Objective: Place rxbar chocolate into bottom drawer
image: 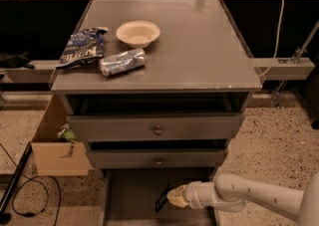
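The bottom drawer (130,205) of the grey cabinet is pulled out at the lower middle, showing a flat grey floor. My gripper (169,198) reaches in from the right on a white arm and hangs low over the drawer floor. A thin dark thing (161,198), likely the rxbar chocolate, stands on edge at the gripper's left tip, just above the floor.
On the cabinet top (199,46) lie a blue-and-white chip bag (81,47), a crushed silver can (122,62) and a beige bowl (138,33). Two knobbed drawers (157,128) sit above the open one. A cardboard box (57,145) stands at the left, with cables on the floor.
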Robot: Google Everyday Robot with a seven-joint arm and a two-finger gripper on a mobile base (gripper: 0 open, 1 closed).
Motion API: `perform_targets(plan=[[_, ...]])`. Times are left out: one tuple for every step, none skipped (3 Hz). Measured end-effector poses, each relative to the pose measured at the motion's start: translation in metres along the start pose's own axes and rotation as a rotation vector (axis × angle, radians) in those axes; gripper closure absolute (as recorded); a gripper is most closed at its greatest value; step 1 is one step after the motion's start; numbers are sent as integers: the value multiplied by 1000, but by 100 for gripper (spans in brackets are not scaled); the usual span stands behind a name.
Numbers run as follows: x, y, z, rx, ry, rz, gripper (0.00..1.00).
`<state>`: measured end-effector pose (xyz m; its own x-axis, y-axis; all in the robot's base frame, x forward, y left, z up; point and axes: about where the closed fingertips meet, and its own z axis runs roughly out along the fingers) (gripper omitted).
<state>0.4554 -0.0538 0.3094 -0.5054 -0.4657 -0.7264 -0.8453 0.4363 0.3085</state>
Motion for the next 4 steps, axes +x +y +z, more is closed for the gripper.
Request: perform_targets(plan=[[20,-8,33,-48,1,59,100],[32,-14,62,-91,5,112,100],[37,-7,85,-131,18,129,100],[37,-6,88,-135,19,130,76]])
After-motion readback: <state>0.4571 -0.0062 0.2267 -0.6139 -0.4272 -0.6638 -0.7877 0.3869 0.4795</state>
